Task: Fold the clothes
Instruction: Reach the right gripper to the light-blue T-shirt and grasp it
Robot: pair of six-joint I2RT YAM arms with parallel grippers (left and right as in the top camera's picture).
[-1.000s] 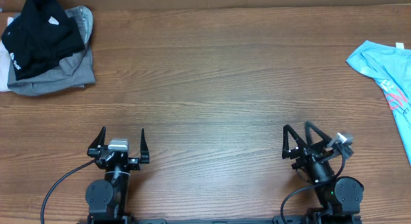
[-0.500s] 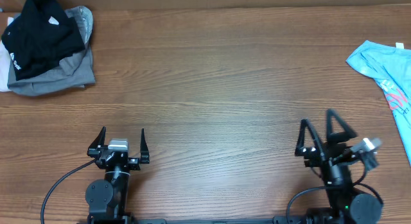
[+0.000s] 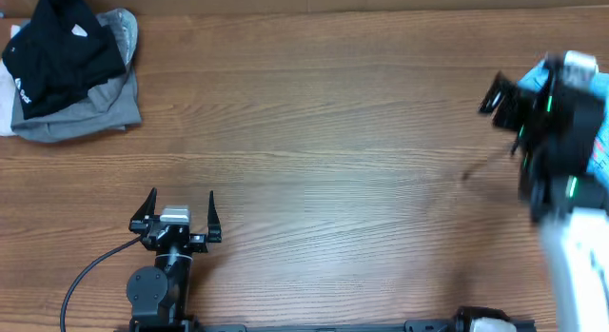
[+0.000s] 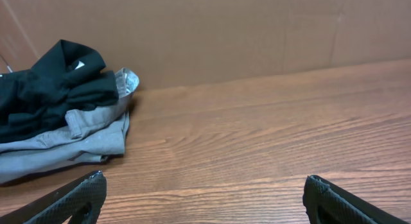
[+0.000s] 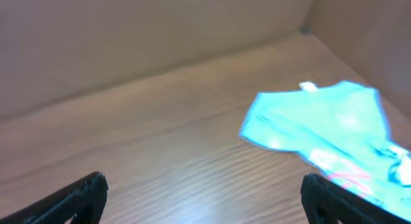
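A crumpled black garment lies atop a grey garment at the wooden bench's far left corner.

Right pincer swung forward and right, up to blue T-shirt.

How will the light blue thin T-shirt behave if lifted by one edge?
The light blue T-shirt lies flat and rumpled, so it will probably hang limp. It looks thin, so likely light. Pushed on the smooth wooden table, it may slide and bunch.
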